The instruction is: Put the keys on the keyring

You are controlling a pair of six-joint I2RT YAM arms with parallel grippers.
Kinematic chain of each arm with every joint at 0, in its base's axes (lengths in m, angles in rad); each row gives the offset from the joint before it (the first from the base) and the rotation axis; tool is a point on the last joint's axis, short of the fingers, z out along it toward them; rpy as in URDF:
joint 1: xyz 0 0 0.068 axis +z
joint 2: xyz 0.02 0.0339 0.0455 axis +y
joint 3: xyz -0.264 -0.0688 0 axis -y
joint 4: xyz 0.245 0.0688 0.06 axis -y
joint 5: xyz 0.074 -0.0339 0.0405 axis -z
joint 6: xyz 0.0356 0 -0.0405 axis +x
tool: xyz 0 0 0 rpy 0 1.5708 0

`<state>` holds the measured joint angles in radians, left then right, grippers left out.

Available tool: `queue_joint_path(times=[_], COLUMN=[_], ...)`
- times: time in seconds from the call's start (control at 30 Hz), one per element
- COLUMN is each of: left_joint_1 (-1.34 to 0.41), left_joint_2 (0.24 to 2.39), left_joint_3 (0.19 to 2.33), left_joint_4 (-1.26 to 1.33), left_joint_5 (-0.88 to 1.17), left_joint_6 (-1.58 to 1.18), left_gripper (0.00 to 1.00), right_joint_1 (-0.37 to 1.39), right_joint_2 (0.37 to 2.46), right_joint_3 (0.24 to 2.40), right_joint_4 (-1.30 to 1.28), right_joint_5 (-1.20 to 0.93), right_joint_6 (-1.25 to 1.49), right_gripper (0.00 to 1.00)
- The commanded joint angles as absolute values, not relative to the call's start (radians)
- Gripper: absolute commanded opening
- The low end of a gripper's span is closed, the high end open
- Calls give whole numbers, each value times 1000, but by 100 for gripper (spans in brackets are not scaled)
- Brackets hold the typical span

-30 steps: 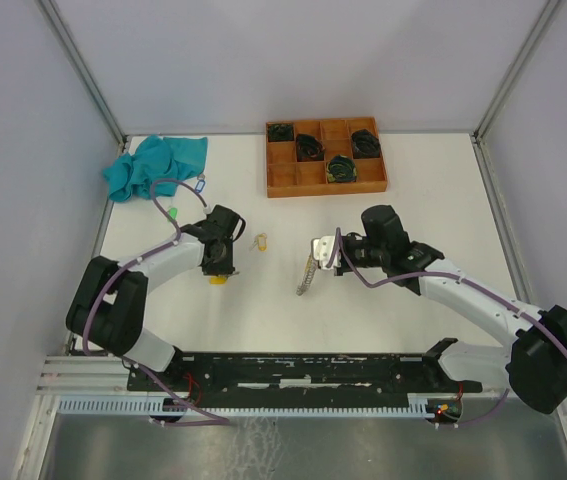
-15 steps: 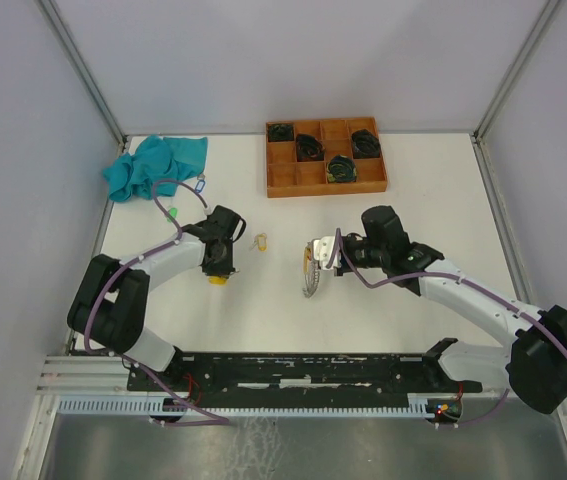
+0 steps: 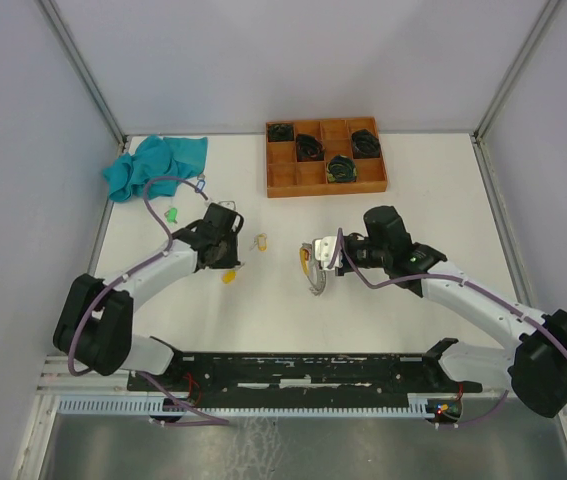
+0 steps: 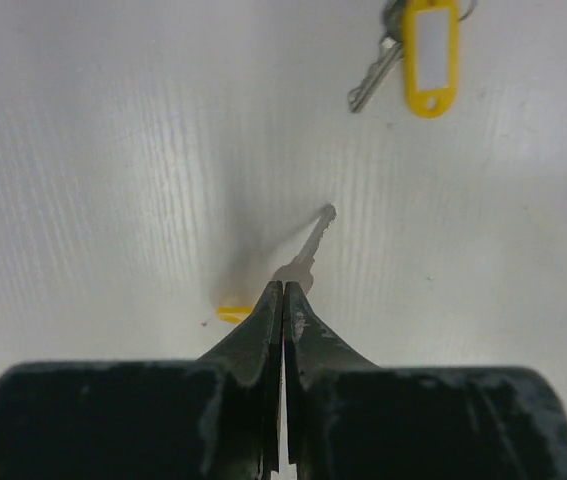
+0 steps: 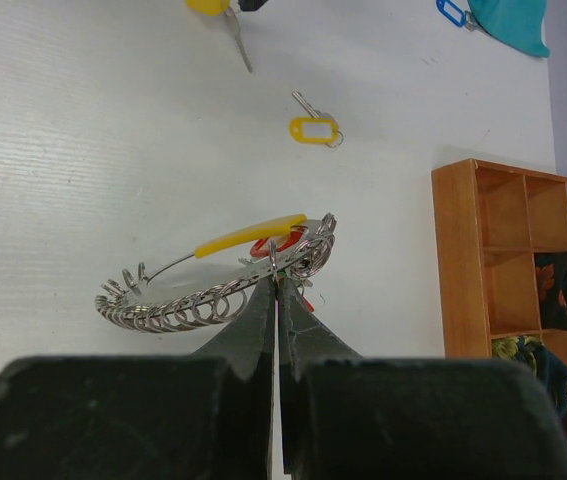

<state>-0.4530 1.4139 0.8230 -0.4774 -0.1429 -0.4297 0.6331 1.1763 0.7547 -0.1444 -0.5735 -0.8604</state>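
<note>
At the far edge, tray (image 3: 283, 178): a wooden box divided into small compartments, standing on the white table (image 3: 413, 210). It stood well apart from both arms.
Tray contents: black coiled bundles (image 3: 341, 168) lay in four compartments, one to each. The right wrist view showed the tray's near corner, with dark bundles at the frame edge.
Left gripper (image 4: 283, 292): the jaws were pressed together on the head of a small metal key.
Held key (image 4: 312, 245): its blade projected forward past the fingertips. Its yellow tag (image 4: 231, 314) showed just below and left of them, and its shadow fell on the table.
Loose key (image 4: 428, 55): this second yellow-tagged key lay flat on the table between the two grippers, apart from both.
Right gripper (image 5: 275, 285): the jaws were clamped on the keyring's wire near its tagged end.
Keyring (image 5: 188, 305): a curved metal wire with a row of spiral loops, already carrying a yellow tag (image 5: 248, 233) and a red one (image 5: 273, 245). Whether it touched the table could not be told.
Green-tagged key (image 3: 173, 213): it lay on the table to the left, beyond the left arm.
Blue-tagged key (image 3: 201, 183): it lay just beside the cloth.
Cloth (image 3: 153, 165): a teal cloth lay crumpled in the far left corner.
</note>
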Motion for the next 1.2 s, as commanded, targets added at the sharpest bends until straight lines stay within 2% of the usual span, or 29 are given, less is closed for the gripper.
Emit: queue_joint_path(times=[0.0,0.33,0.67,0.87,1.17], left_joint_1=[-517,-691,-797,-877,-951], left_joint_2=[1362,1204,1305,1342,1316], left_joint_3=[799,532,322,241,256], left_joint_4=[-308,320,738,844,750], left_joint_5=[-99,-243,-321,-367,-399], left_joint_6=[-414,-276,-232,-193,-121], left_gripper=[3,3,3,3,3], right_joint_1=[637,637,637,637,637], right_joint_2=[1140,1134,1144,1150,1134], right_joint_3=[758,751,758,761,767], right_joint_4=[-110,-108,-123,-132,-164], right_joint_5=[-569,-552,-545,-544,-533], right_joint_6=[-862,-863,-864,-865,-868], right_gripper=[1,1,1,1,1])
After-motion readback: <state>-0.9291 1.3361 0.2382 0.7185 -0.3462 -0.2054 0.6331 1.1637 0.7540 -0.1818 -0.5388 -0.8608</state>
